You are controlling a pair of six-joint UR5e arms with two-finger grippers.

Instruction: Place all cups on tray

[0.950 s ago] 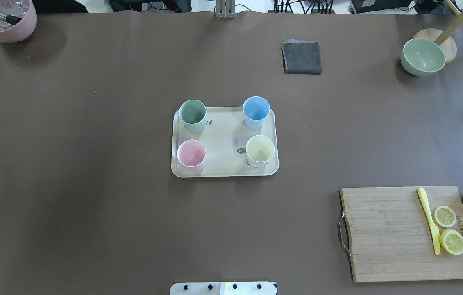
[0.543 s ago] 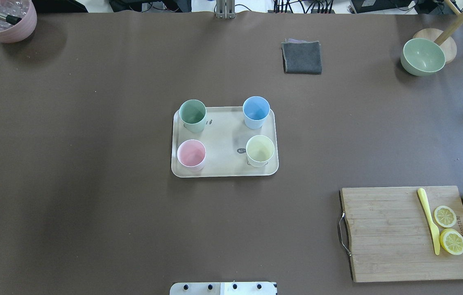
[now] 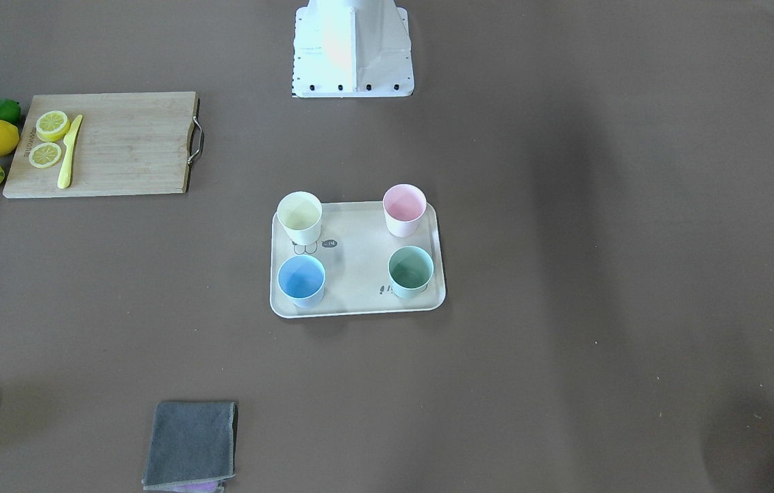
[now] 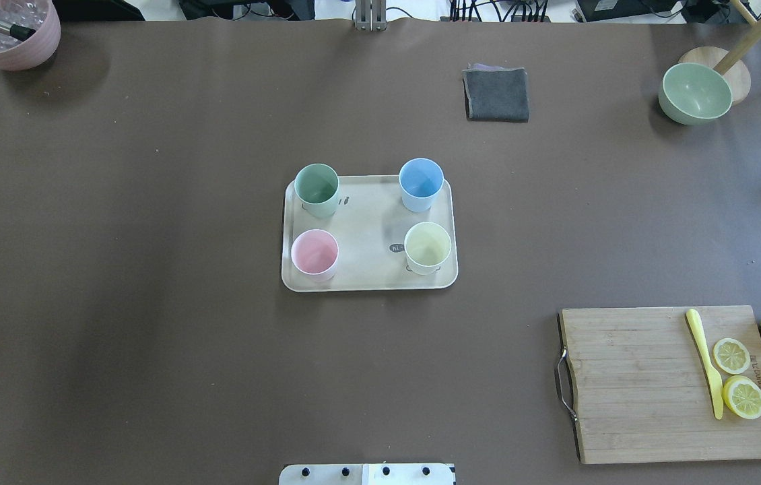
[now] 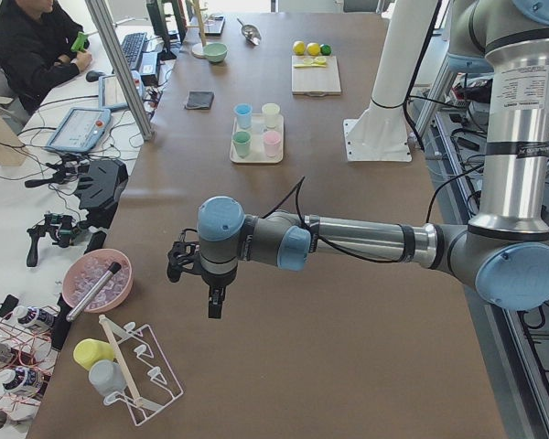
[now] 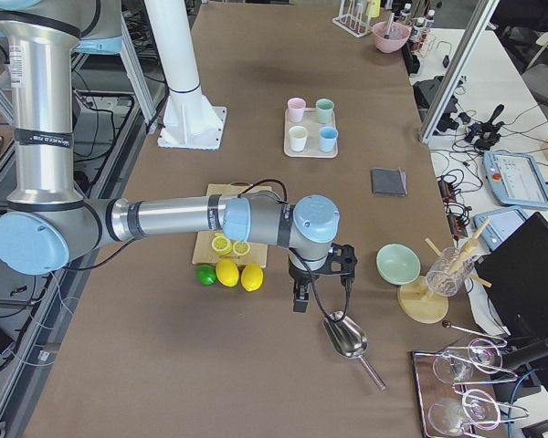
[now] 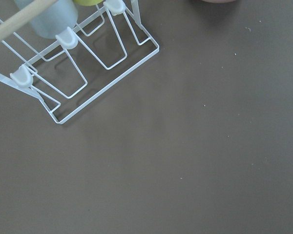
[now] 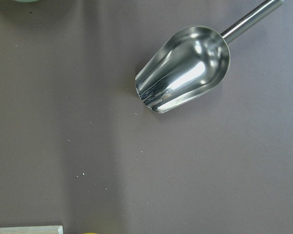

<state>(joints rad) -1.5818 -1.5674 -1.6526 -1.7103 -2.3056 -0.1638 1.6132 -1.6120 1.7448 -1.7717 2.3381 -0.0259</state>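
Occupying the tray (image 4: 367, 269), cups (image 4: 316, 183) seem far from left claw (image 5: 212, 307) and right claw (image 6: 299, 299).

A long brown-covered table (image 4: 151, 337) runs beside a white desk (image 5: 9, 206) strewn with cables; an aluminium post (image 5: 119, 64) stands between.

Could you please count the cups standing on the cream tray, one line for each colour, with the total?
Pink cup: 1
Pale yellow cup: 1
Mint green cup: 1
Light blue cup: 1
Total: 4 cups, all on the tray.
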